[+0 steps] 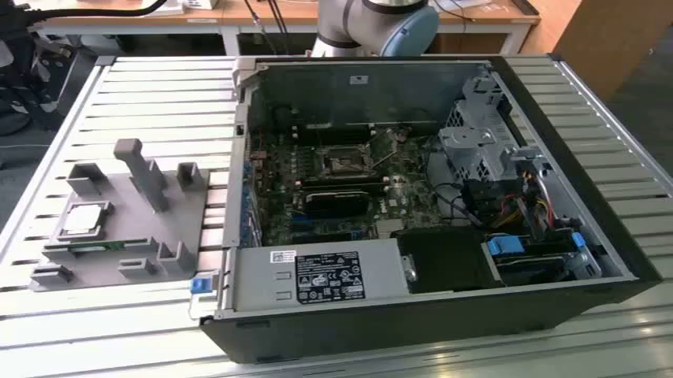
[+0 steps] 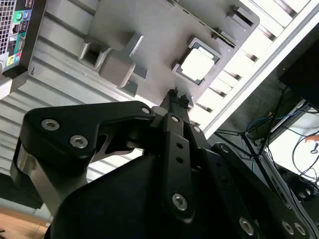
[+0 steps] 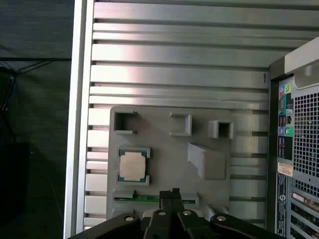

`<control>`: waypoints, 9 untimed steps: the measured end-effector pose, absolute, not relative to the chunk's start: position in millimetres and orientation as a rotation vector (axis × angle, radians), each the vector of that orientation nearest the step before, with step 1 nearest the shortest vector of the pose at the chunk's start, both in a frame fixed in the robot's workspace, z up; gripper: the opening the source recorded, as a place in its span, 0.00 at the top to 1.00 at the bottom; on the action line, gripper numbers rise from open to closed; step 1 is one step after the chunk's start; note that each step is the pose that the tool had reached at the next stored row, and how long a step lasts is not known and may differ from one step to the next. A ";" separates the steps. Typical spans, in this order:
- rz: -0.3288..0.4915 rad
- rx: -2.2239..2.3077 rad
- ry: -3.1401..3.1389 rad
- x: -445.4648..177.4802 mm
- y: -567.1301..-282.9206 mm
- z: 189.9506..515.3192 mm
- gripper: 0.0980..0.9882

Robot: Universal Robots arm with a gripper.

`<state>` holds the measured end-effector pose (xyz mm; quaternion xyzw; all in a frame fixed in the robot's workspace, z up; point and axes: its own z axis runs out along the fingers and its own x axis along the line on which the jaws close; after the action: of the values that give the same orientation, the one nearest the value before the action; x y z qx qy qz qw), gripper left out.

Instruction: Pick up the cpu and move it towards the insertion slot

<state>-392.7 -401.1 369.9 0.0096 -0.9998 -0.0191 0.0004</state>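
Black gripper (image 3: pixel 172 191) links are crowding the foreground in both wrist views, and its jaws are sitting pressed together with nothing between them. The tips are hanging over the grey fixture plate (image 3: pixel 159 149), lining up with the edge where the green memory stick (image 3: pixel 149 198) is lying rather than with the chip. The cpu (image 3: pixel 132 166) is resting flat in its square nest on that plate, just beside the stick and apart from the tips. To my eye the reach is calling for jaws spread wide enough to straddle the chip, centred squarely over it, coming down level and closing on two opposite edges, while keeping off the nest's corner walls and the stick. The chip is showing as a thin flat square, its silver-grey top glaring under the light, with a pale rim inside a darker border. In the exterior view it is lying toward the exterior view's left on the slatted table (image 1: pixel 158 87), well apart from the insertion slot (image 1: pixel 344 163), a dark square in a silvery frame inside the open computer case (image 1: pixel 421 323).
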 end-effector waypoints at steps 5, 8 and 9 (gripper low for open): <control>-0.060 0.030 -3.140 -392.7 -401.1 369.9 0.99; -0.060 0.030 -3.140 -392.9 -401.1 369.8 0.99; -0.060 0.030 -3.140 -393.2 -401.1 369.9 0.99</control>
<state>-393.2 -401.1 369.9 0.0096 -0.9998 -0.0191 0.0005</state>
